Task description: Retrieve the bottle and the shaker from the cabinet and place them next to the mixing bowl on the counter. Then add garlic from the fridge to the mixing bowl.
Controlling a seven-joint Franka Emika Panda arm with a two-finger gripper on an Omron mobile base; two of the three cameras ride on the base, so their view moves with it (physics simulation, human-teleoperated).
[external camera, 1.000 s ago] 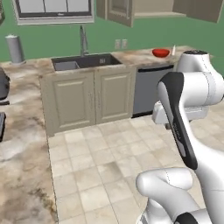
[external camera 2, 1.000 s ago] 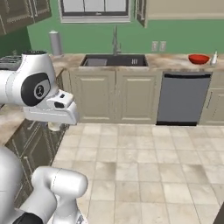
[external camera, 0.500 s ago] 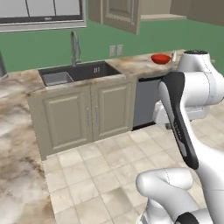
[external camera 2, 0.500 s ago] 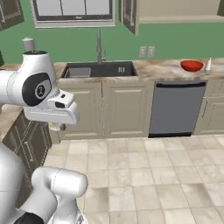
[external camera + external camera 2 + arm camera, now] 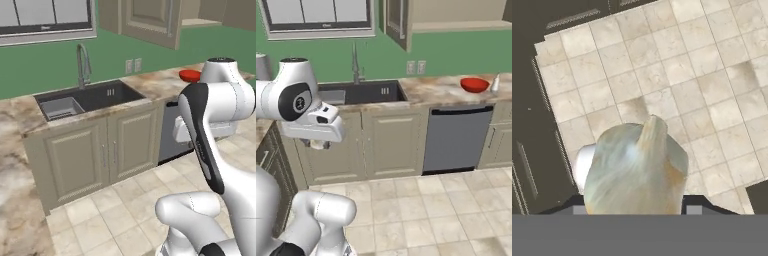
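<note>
Gripped between the end effector (image 5: 634,210) fingers is the garlic (image 5: 634,167), a whitish-cream bulb with its pointed tip up in the hand view; the jaws stand partly closed against its sides, above a pale tiled floor (image 5: 702,75). From the right base camera the garlic (image 5: 317,145) shows as a small pale lump just under the white hand, held low in front of the beige cupboards.

On the marbled worktop (image 5: 436,90), to the right of the dark sink (image 5: 363,92), sits the red mixing bowl (image 5: 474,84), above the grey dishwasher (image 5: 456,137). Just beside the bowl on its right stands the slim pale bottle (image 5: 495,83), upright, apart from the bowl's rim. The left base camera shows the bowl (image 5: 189,75) partly hidden behind the arm's shoulder.

High on the wall above that stretch of worktop, the beige cabinet (image 5: 456,15) has its door (image 5: 398,22) swung open. A tall tap (image 5: 82,65) rises behind the sink.
</note>
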